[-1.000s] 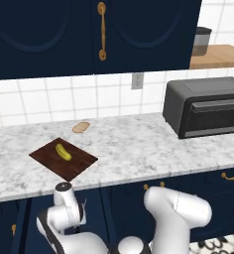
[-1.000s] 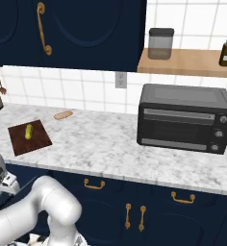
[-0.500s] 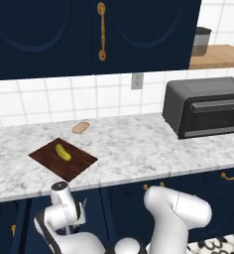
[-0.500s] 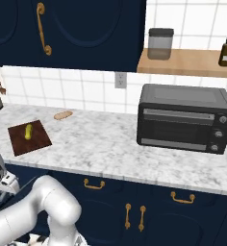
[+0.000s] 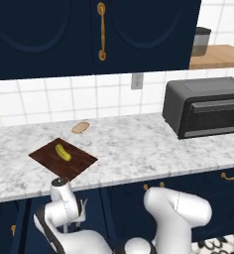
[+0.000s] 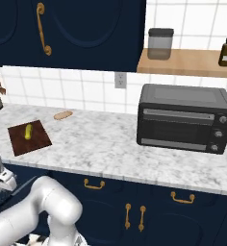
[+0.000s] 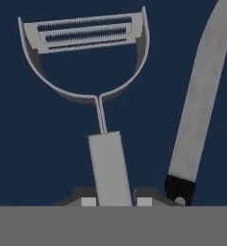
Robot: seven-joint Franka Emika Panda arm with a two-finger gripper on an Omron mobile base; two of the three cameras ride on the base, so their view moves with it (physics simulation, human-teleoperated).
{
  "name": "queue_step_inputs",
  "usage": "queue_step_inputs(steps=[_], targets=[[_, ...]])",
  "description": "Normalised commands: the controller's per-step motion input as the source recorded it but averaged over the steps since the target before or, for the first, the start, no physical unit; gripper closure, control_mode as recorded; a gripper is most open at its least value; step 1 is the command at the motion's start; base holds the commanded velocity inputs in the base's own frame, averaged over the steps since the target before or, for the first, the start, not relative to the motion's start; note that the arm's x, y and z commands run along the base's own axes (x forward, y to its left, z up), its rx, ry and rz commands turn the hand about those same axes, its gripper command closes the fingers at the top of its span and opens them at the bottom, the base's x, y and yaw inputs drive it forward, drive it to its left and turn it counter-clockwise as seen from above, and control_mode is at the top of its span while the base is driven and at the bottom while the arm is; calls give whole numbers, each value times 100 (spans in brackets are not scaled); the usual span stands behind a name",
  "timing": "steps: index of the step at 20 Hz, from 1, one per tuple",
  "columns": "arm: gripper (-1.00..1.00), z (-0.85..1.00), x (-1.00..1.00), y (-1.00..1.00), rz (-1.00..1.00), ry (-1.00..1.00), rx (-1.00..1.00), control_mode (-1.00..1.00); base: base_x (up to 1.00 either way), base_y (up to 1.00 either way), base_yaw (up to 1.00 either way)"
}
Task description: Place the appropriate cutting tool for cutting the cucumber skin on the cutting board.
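Grey metal peeler with forked head (image 7: pixel 86 72) lying dead ahead of the gripper (image 7: pixel 115 201), handle running straight back between the two tips, apparently pinched there. Grey-bladed, black-handled knife (image 7: pixel 202 101) just beside. Dark reddish-brown wooden cutting board (image 5: pixel 77 163) above on the counter.

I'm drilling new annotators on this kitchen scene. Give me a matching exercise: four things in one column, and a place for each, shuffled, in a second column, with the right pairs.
Things:
1. cucumber
2. bread slice
3. peeler
4. toaster oven

Places:
A. on the bare counter near the tiled wall
B. at the right end of the counter, under the wooden shelf
C. on the cutting board
D. right in front of the tool, beside the knife, over a dark blue surface

Pairs: 1-C, 2-A, 3-D, 4-B
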Motion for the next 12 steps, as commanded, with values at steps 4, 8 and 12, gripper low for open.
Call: queue_step_inputs(steps=[4,8,12], targets=[[100,86,-74,0,0,-6,9,-100,0,0,0],[100,100,-60,-4,0,-11,5,-100,0,0,0],[100,96,-12,-39,6,-13,1,-100,0,0,0]])
